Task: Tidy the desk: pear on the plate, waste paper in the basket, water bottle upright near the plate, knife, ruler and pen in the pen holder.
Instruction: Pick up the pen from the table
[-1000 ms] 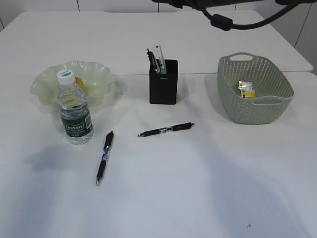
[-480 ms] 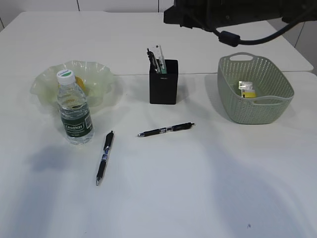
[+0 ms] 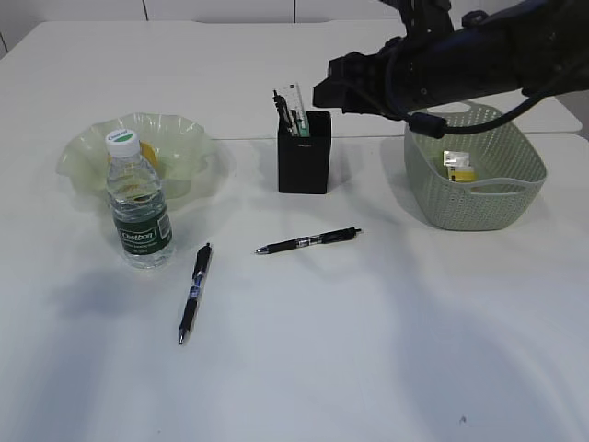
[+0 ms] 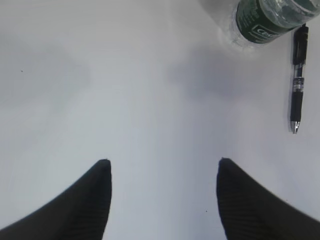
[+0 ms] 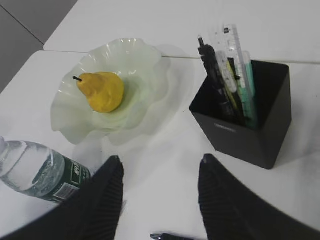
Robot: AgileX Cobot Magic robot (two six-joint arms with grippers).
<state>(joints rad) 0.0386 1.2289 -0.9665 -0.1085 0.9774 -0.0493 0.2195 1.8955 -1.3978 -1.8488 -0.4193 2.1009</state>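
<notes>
The pear (image 5: 102, 91) lies in the wavy plate (image 5: 145, 60). In front of the plate (image 3: 189, 138) the water bottle (image 3: 138, 207) stands upright. The black pen holder (image 3: 304, 157) holds the clear ruler (image 5: 231, 42) and some dark and teal sticks; which one is the knife I cannot tell. Two pens (image 3: 195, 293) (image 3: 308, 241) lie on the desk. The waste paper (image 3: 457, 166) sits in the basket (image 3: 460, 198). My right gripper (image 5: 161, 158) hangs open and empty just right of the holder's top. My left gripper (image 4: 163, 160) is open over bare desk, the bottle (image 4: 270, 20) and a pen (image 4: 297, 75) ahead to its right.
My right arm (image 3: 460, 64) reaches in from the upper right, above the basket's back rim and just right of the pen holder's top. The white desk (image 3: 368, 350) stretches toward the front. A seam crosses it behind the holder.
The right arm has come down from the top edge toward the pen holder. Its jaws keep the same gap. No object on the desk has moved.
</notes>
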